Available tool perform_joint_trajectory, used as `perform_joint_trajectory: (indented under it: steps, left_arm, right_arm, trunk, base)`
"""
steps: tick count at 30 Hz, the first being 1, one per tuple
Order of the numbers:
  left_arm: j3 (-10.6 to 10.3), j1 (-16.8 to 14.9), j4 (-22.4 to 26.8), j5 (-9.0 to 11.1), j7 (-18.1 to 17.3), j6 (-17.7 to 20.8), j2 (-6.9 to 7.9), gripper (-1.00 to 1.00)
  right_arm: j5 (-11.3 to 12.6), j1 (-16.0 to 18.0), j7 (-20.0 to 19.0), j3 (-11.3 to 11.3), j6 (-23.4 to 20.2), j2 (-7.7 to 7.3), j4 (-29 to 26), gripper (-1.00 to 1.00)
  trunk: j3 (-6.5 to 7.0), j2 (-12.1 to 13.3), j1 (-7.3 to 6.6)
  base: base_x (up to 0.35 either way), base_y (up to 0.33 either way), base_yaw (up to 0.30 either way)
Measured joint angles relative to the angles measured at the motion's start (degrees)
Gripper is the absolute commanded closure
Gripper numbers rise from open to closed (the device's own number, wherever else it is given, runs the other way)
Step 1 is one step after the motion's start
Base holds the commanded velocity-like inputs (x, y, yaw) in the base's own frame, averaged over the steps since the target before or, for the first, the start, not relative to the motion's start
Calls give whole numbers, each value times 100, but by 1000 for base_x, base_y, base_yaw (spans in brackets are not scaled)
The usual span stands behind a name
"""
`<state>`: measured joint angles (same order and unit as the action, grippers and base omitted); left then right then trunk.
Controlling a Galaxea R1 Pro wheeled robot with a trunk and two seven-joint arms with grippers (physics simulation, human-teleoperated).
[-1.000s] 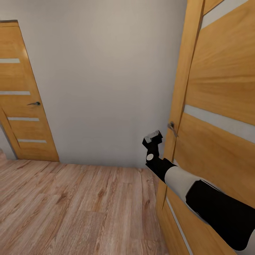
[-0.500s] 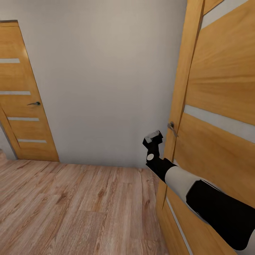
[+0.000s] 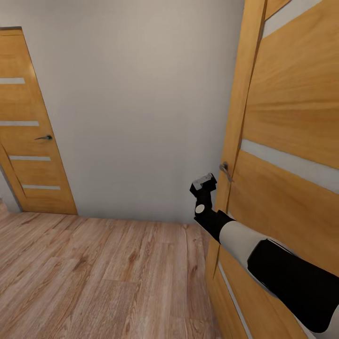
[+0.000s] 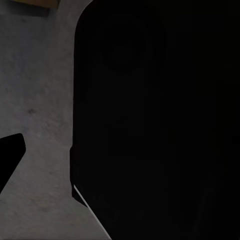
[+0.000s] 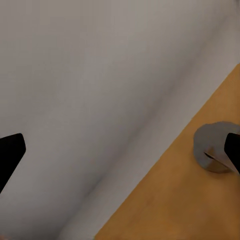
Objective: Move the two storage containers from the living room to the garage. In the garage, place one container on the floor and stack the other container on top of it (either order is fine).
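Beside the near door: the right gripper (image 3: 203, 181) is raised at the door's free edge, close to the handle (image 3: 226, 170) and slightly below it.
Right gripper state: the fingertips (image 5: 11, 155) are seen at opposite edges of the right wrist view, spread wide, with nothing held between them.
Right wrist view: pale wall and the orange wood of the door are seen, with the grey handle base (image 5: 214, 147) just beside one fingertip.
Near door (image 3: 287, 155): orange wood with pale horizontal strips, seen at the head view's right, standing at an angle to the wall.
Far door (image 3: 28, 127): the same wood and strips, shut, set at the head view's left, with a dark handle (image 3: 45, 137).
Wall (image 3: 141, 103): plain pale grey, between the two doors.
Floor (image 3: 103, 278): light wood planks.
Left gripper: one dark fingertip (image 4: 9, 157) is seen against a mottled grey surface; a large black shape blocks the rest, so its opening cannot be judged.
Containers: no place can be given from these views.
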<state>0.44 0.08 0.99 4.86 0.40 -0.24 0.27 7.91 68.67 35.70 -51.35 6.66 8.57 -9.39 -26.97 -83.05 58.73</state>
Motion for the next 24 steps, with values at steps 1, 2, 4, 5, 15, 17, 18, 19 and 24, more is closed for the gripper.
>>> perform_joint_trajectory:
  steps: [1,2,4,5,15,17,18,19,24]
  left_arm:
    - [0,0,0,0,0,0,0,-100]
    - [0,0,0,0,0,0,0,-100]
    - [0,0,0,0,0,0,0,-100]
    - [0,0,0,0,0,0,0,-100]
    - [0,0,1,0,0,0,0,-100]
    - [0,0,0,0,0,0,0,-100]
    - [0,0,0,0,0,0,0,-100]
    - [0,0,0,0,0,0,0,-100]
    - [0,0,0,-1,0,0,0,-100]
  right_arm:
    - [-9,0,-18,2,2,-10,0,-100]
    - [-11,0,-23,3,1,-13,0,-100]
    - [-2,-1,-34,14,-33,-14,0,-100]
    - [0,-2,-37,16,-45,-14,0,-100]
    - [134,-10,-592,242,-480,-479,12,-100]
    - [176,-14,-669,289,-497,-544,13,-100]
    - [187,-14,-686,300,-501,-558,13,-100]
    - [202,-15,-709,318,-506,-577,13,-100]
    - [224,-16,-742,342,-510,-636,13,-100]
  trunk:
    - [0,0,0]
    - [0,0,0]
    - [0,0,0]
    - [0,0,0]
    - [0,0,0]
    - [0,0,0]
    - [0,0,0]
    - [0,0,0]
    - [0,0,0]
  base:
    - [0,0,0]
    - [0,0,0]
    - [0,0,0]
    - [0,0,0]
    - [0,0,0]
    - [0,0,0]
    - [0,0,0]
    - [0,0,0]
    - [0,0,0]
